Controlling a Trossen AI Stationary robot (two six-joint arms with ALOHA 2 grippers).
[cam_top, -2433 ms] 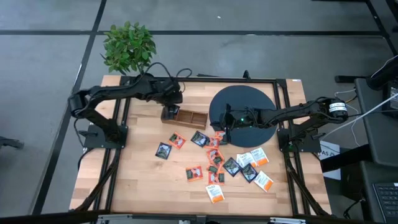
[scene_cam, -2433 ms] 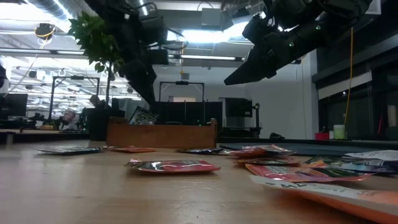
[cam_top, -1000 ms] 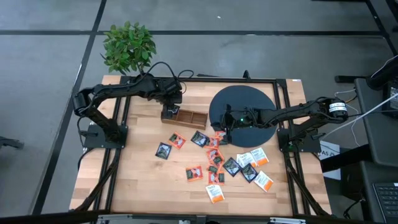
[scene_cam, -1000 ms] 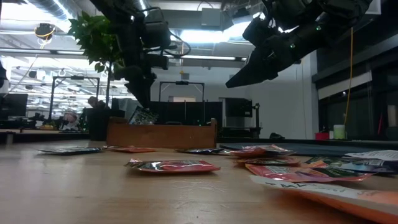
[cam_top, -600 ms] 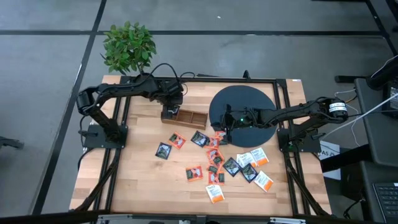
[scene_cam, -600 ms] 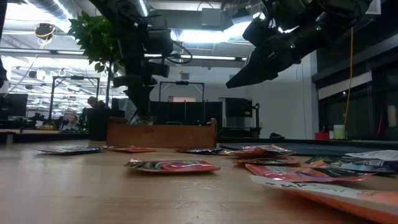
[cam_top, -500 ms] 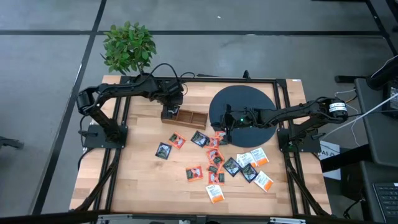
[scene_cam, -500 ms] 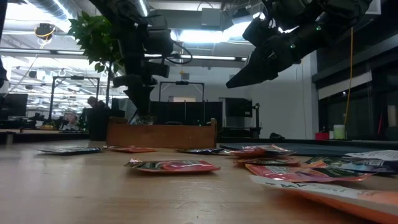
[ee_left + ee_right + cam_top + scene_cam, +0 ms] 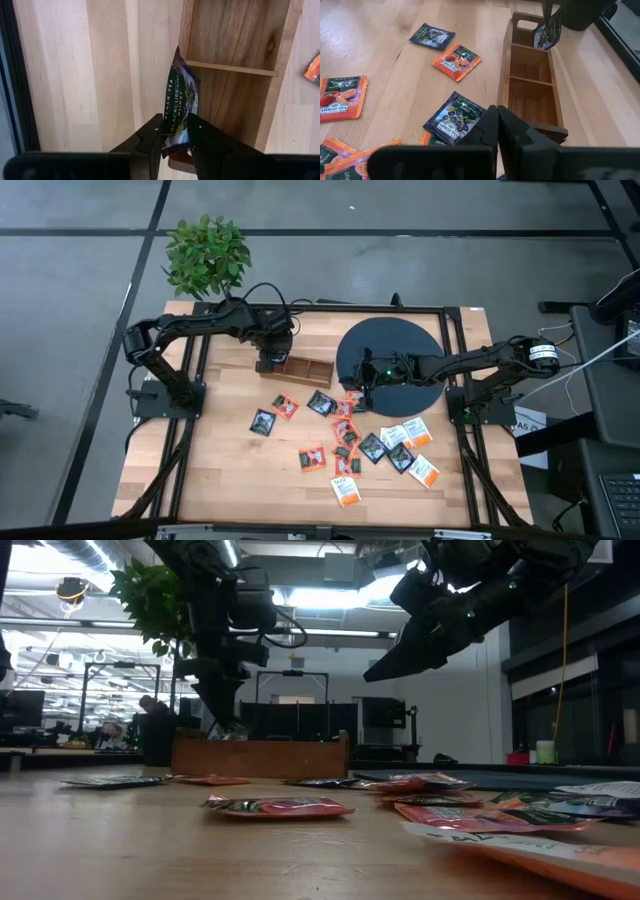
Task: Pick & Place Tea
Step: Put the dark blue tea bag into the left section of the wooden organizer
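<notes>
A dark sachet of tea (image 9: 181, 100) hangs over the end compartment of the long wooden tray (image 9: 300, 369), with my left gripper (image 9: 176, 132) holding it; the right wrist view shows the same sachet (image 9: 546, 36) dipping into that compartment. Several other tea sachets (image 9: 350, 442), dark, red-orange and white with orange, lie flat on the table near the middle and right. My right gripper (image 9: 497, 125) hovers shut above the sachets, at the near edge of the black disc (image 9: 392, 352), holding nothing. My left gripper pinches the sachet's upper end (image 9: 176, 127) between its two fingers (image 9: 152, 137). The fingers come steeply from above, pointing down. The sachet hangs below them, slightly tilted, its lower end (image 9: 543, 46) inside the tray's end compartment; whether it touches the floor there cannot be told.
A potted plant (image 9: 206, 255) stands at the table's far left corner. The big black disc takes up the far right of the table. Black frame rails (image 9: 190, 430) run along the table's sides. Bare wood lies at the near left.
My left gripper has tipped more steeply downward over the tray's end. The dark sachet, which stood tilted above the tray's wall in the low view, has sunk behind that wall into the end compartment. It stays in the hold.
</notes>
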